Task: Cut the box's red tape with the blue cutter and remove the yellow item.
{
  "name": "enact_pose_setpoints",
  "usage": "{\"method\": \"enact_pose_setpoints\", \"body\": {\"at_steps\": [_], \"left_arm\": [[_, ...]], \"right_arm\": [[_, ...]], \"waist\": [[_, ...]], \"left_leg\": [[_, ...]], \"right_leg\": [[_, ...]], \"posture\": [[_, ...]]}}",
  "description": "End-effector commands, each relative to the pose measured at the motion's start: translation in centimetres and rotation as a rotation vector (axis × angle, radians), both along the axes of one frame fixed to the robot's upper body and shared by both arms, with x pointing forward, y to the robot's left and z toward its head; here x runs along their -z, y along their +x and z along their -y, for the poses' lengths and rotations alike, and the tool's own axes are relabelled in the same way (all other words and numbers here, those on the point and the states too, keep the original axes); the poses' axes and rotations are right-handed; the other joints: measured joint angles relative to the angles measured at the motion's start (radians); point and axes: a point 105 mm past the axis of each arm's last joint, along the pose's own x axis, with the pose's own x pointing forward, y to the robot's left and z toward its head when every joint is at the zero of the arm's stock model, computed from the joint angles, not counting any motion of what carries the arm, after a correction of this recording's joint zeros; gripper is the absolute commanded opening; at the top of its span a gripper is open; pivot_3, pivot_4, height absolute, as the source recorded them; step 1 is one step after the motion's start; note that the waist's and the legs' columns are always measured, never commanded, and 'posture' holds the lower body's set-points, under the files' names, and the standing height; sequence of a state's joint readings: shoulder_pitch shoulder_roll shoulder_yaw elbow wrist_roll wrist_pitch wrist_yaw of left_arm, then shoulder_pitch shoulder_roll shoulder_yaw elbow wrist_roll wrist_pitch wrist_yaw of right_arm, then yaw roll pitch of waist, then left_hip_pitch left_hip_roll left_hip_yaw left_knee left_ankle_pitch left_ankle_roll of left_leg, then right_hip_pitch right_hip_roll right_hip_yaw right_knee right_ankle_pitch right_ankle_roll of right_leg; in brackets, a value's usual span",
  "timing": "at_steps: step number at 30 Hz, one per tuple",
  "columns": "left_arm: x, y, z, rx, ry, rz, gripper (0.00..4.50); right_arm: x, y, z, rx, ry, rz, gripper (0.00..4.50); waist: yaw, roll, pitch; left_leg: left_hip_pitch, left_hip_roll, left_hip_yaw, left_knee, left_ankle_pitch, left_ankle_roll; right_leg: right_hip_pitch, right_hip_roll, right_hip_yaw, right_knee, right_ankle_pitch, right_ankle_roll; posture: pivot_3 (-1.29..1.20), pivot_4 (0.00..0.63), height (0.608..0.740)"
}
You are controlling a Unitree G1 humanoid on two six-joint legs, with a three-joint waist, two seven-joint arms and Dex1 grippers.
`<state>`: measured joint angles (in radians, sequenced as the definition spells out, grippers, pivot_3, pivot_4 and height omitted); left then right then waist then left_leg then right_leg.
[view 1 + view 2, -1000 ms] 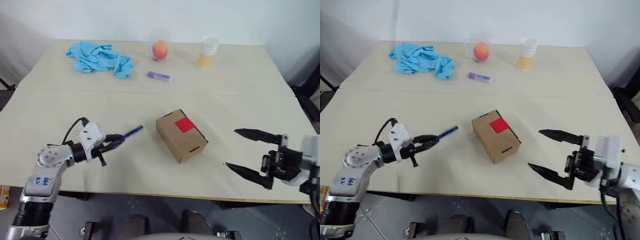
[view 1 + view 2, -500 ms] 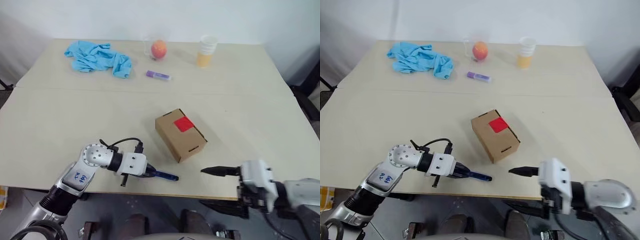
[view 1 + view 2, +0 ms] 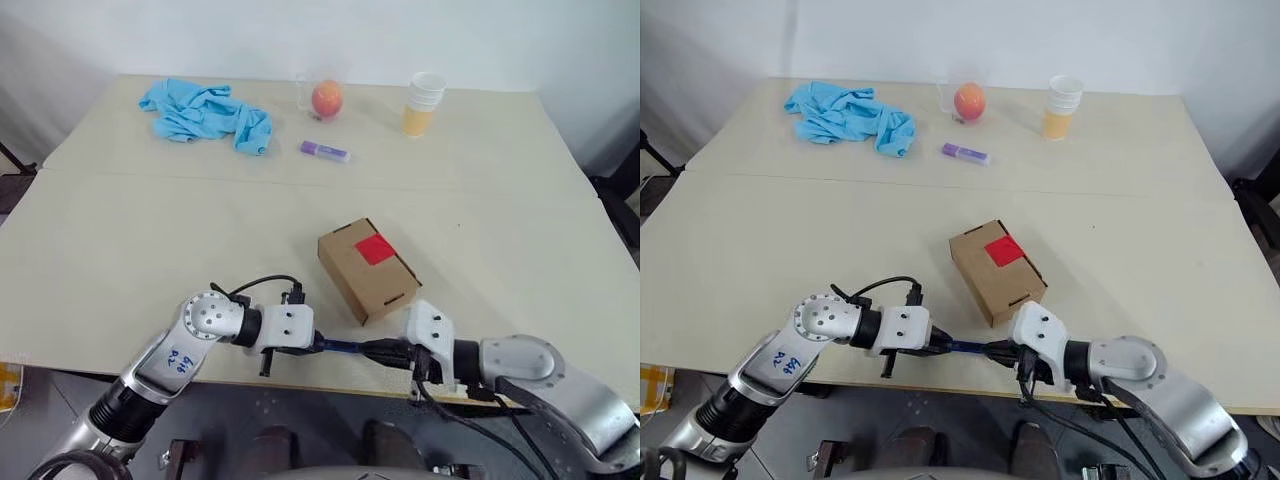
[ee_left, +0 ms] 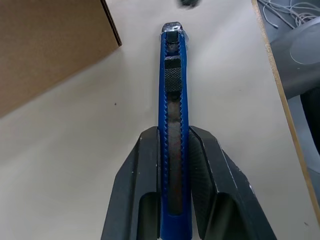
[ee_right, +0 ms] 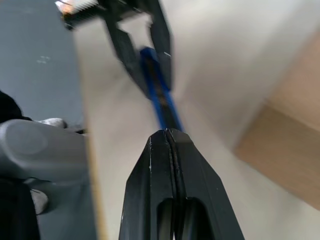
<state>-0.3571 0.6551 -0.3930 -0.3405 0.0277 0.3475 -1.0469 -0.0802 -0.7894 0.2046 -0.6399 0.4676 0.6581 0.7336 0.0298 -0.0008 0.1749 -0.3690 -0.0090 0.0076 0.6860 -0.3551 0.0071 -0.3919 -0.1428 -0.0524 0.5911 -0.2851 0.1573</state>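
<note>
A: Items at the far edge of the worktop (image 3: 120,230)?
B: Blue cloth (image 3: 205,112), orange ball (image 3: 326,98) in a clear cup, purple tube (image 3: 324,151), stacked paper cups (image 3: 423,102). All well apart from the box (image 3: 367,270).
A: Box and cutter?
B: Box mid-worktop, red tape (image 3: 375,248) on top. Left claw (image 3: 318,343) clamps the blue cutter (image 3: 340,348) at the near edge, just before the box.
A: Right claw (image 3: 385,352)?
B: Clenched, empty, its tip at the cutter's end. The left wrist view shows the cutter's ridged slider.
</note>
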Motion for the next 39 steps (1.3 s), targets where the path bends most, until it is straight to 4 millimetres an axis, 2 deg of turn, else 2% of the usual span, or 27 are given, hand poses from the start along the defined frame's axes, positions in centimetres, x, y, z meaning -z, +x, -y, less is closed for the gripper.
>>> {"method": "enact_pose_setpoints", "body": {"at_steps": [1, 8, 17, 23, 29, 34, 39], "left_arm": [[1.2, -0.1, -0.2, -0.006, 0.052, -0.015, 0.44], [1.0, 0.5, -0.4, -0.018, 0.057, 0.001, 0.44], [1.0, 0.4, -0.3, -0.012, 0.056, -0.001, 0.44], [1.1, 0.3, -0.3, -0.012, 0.058, -0.001, 0.44], [1.3, 0.3, -0.7, -0.021, 0.065, -0.004, 0.44], [1.6, 0.0, -0.7, -0.027, 0.058, -0.015, 0.44], [1.6, 0.1, -0.7, -0.031, 0.058, -0.013, 0.44]], "right_arm": [[0.1, 0.3, -0.3, -0.017, -0.004, 0.014, 0.02], [1.2, 0.1, -0.8, -0.058, -0.009, 0.006, 0.02], [1.7, 0.2, -1.8, -0.050, 0.023, -0.001, 0.02], [1.6, 0.5, -1.7, -0.045, 0.030, -0.001, 0.02], [0.2, 0.1, -0.2, -0.008, 0.055, -0.006, 0.02], [0.6, 0.2, 0.1, 0.001, 0.043, -0.016, 0.02], [1.0, 0.6, -0.5, -0.002, 0.049, -0.024, 0.02]], "waist": [[-0.001, 0.000, 0.000], [-0.001, 0.000, 0.000], [-0.003, 0.000, 0.000], [-0.003, 0.000, 0.000], [-0.004, 0.000, 0.000], [-0.005, 0.000, 0.000], [-0.005, 0.000, 0.000]], "left_leg": [[0.000, 0.000, 0.000, 0.000, 0.000, 0.000], [0.000, 0.000, 0.000, 0.000, 0.000, 0.000], [0.001, 0.000, 0.001, 0.000, 0.000, 0.000], [0.001, 0.000, 0.000, 0.001, 0.001, 0.000], [0.000, 0.000, 0.001, 0.001, 0.000, 0.000], [0.001, 0.001, 0.001, 0.001, 0.001, 0.000], [0.001, 0.001, 0.001, 0.001, 0.001, -0.001]], "right_leg": [[0.000, 0.000, 0.000, 0.000, 0.000, 0.000], [0.000, 0.000, 0.000, 0.000, 0.000, 0.000], [0.000, 0.000, 0.000, 0.001, 0.000, 0.000], [0.000, 0.000, 0.000, 0.002, 0.000, 0.000], [0.000, 0.000, 0.000, 0.001, 0.000, 0.000], [0.000, 0.001, 0.000, 0.002, 0.000, 0.000], [0.000, 0.001, 0.000, 0.002, 0.000, 0.000]], "posture": [[0.00, 0.150, 0.740], [0.00, 0.150, 0.740], [0.00, 0.150, 0.740], [0.00, 0.150, 0.740], [0.00, 0.150, 0.740], [0.00, 0.150, 0.740], [0.00, 0.150, 0.740]]}}
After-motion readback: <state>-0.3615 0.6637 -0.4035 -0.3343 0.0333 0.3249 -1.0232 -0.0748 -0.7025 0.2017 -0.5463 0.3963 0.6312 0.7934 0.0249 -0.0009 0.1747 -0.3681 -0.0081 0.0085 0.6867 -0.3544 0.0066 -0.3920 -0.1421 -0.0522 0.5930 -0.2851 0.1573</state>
